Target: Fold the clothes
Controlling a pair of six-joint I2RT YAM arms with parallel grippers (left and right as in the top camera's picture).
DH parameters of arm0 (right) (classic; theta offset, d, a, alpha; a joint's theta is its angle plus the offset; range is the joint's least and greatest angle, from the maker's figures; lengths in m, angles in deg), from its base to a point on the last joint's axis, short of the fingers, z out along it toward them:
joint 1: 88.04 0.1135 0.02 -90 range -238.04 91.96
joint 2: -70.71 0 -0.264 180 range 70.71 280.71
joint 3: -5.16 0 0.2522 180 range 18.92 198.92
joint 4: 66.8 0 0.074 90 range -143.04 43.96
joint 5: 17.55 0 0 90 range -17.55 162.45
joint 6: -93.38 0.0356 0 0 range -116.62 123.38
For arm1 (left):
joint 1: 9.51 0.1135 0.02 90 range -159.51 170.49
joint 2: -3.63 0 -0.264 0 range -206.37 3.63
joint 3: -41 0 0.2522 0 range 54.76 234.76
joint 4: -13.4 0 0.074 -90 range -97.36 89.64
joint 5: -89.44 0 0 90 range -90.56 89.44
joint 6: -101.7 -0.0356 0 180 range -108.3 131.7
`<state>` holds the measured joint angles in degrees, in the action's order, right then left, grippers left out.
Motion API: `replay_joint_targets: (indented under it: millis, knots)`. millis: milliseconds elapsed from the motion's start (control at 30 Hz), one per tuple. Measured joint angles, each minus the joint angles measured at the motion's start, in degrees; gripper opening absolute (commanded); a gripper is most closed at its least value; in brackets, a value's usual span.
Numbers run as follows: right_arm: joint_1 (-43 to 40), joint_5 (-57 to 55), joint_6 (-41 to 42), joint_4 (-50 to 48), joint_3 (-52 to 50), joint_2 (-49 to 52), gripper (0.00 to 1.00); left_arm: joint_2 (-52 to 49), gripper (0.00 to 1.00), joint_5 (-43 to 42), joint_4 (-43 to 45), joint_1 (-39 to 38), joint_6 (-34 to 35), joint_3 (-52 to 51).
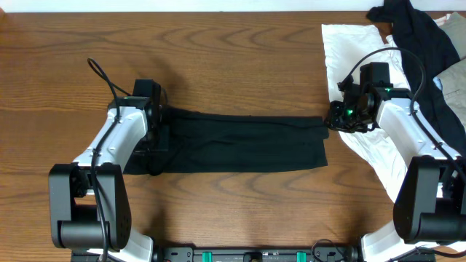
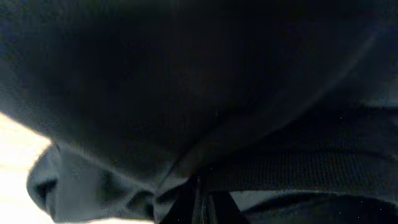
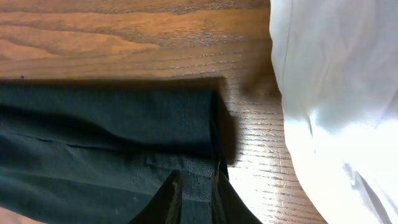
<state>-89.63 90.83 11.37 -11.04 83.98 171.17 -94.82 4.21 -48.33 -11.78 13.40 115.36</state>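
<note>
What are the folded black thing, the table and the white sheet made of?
The folded black garment looks like soft matte fabric, maybe cotton, lying limp. The table: wood or veneer, grain visible, slight sheen. The white cloth: thin wrinkled fabric.

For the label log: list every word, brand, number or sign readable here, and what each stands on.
No readable text in any view.
black shirt: plain fabric, no logo or tag showing.
white cloth: no print.
green tabs on the arms' base rail: too small to show any lettering.
</note>
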Motion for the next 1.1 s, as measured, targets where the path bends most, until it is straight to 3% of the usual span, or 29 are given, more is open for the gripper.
replay_joint_targets:
  millis: [200,500,833,1100]
  knots:
    - [0.00,0.00,0.00,0.00,0.00,0.00,0.15,1.53,0.06,-4.35,-8.46,-0.52,1.31,0.63]
    - [0.00,0.00,-0.15,-0.48,0.00,0.00,0.15,13.70,0.06,-10.36,-15.65,-2.78,6.62,2.34]
    - [0.00,0.00,-0.66,-0.50,0.00,0.00,0.15,14.25,0.06,-19.19,-20.81,-2.80,12.35,2.34]
    - [0.00,0.00,-0.81,-0.55,0.00,0.00,0.15,14.25,0.06,-21.40,-26.82,-2.84,15.63,2.34]
